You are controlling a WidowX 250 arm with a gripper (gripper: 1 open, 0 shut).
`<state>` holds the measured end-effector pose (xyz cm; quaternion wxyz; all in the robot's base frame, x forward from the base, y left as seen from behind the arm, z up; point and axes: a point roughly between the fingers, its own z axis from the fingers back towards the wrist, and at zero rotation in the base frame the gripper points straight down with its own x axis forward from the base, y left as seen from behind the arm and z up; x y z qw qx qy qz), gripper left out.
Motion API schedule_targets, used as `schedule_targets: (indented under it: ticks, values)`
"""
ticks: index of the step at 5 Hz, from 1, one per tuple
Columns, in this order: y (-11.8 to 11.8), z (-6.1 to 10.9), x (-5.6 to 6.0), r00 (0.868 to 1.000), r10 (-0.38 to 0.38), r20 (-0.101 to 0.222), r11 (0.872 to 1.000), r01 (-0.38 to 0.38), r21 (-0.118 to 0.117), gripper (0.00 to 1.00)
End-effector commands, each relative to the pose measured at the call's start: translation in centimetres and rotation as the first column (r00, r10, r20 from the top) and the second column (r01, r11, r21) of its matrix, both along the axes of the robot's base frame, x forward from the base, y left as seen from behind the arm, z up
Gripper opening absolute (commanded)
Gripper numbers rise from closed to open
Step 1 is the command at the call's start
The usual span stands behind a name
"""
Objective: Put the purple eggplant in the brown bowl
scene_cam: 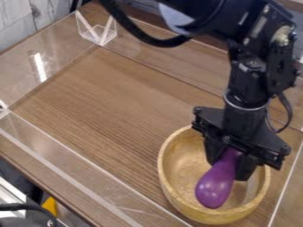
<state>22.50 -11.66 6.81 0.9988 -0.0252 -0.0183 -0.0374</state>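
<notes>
You can read no text, label or number here, though small markings might be too blurred.

It looks like a lab, but I can't be sure. A robot arm is set over a plain wooden worktop with edges.

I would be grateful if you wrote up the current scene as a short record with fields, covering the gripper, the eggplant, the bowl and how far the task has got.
gripper: over the bowl, fingers around the eggplant's upper end
purple eggplant: lower end pointing toward the camera, within the bowl's outline
brown bowl: upright on the table, beneath the gripper
eggplant touching bowl: cannot tell from this view
task status: eggplant at the bowl, not yet released
</notes>
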Motion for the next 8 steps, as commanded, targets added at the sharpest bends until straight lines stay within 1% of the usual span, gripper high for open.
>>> schedule_targets:
  ticks: [1,3,5,6,7,8]
  values:
    - [0.2,0.8,0.0,0.999,-0.013,0.04,1.0,0.014,-0.014,0.0]
    - [0.9,1.2,-0.7,0.998,0.059,0.036,0.998,-0.059,-0.009,0.0]
    - [2.2,2.0,-0.7,0.989,0.145,0.038,0.989,-0.145,-0.005,0.0]
    - [1.8,1.5,-1.0,0.978,0.207,0.038,0.978,-0.207,-0.003,0.0]
    - [1.5,1.1,-1.3,0.964,0.264,0.038,0.964,-0.264,-0.003,0.0]
    - [1.4,0.5,-0.9,0.964,0.263,0.041,0.965,-0.264,-0.002,0.0]
